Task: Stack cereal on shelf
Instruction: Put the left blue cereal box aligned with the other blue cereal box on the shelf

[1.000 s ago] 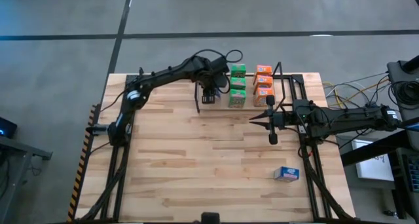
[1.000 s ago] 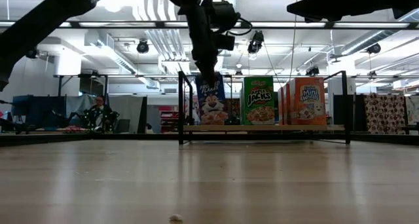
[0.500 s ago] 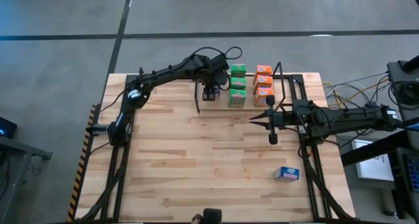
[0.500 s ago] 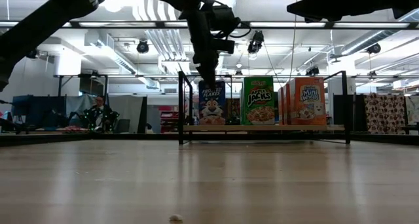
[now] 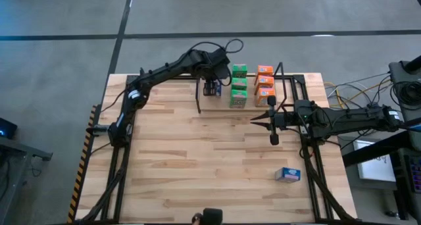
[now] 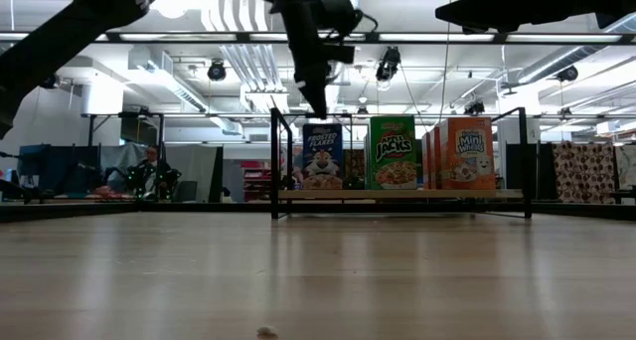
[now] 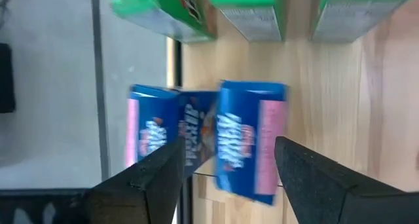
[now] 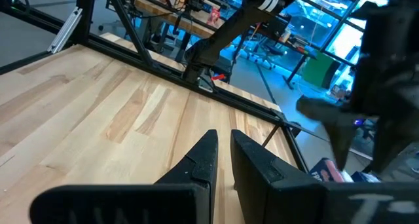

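Your wooden tabletop [image 5: 197, 152] is mostly bare, with the shelf [image 5: 289, 87] crowded along its far edge. The left gripper [image 5: 211, 82] has its fingers [image 7: 154, 178] spread and holding nothing, poised just above the blue boxes [image 7: 252, 139] on the shelf, so a sideways move could clip and topple them into the green boxes [image 5: 238, 87] just beside, or catch a black post. The right gripper [image 5: 273, 120], fingers nearly shut and empty, waits mid-table with open room toward the loose blue box [image 5: 287, 175] at the near right.
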Robot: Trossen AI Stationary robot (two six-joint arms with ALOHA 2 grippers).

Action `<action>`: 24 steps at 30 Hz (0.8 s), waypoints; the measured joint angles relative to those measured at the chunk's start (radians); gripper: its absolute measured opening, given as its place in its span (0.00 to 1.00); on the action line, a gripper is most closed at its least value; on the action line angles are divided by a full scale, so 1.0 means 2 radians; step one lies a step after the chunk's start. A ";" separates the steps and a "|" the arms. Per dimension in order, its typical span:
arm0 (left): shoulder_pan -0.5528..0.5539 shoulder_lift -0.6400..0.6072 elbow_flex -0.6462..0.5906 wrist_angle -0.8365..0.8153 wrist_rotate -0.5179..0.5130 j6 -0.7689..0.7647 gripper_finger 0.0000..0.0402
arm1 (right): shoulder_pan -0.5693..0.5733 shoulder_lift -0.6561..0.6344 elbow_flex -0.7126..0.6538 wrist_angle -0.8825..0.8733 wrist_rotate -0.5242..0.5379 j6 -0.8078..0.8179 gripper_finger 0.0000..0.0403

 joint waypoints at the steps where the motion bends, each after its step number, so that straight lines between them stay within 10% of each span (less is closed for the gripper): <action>1: -0.001 0.000 0.011 -0.004 0.000 -0.002 0.54 | 0.000 0.000 0.000 0.000 0.000 0.000 0.08; 13: -0.006 -0.044 0.007 -0.011 0.147 -0.061 0.54 | 0.000 0.000 0.000 0.000 0.003 0.002 0.08; 24: -0.029 -0.045 -0.059 0.020 0.148 -0.105 0.54 | 0.000 0.000 0.000 -0.007 0.004 0.007 0.08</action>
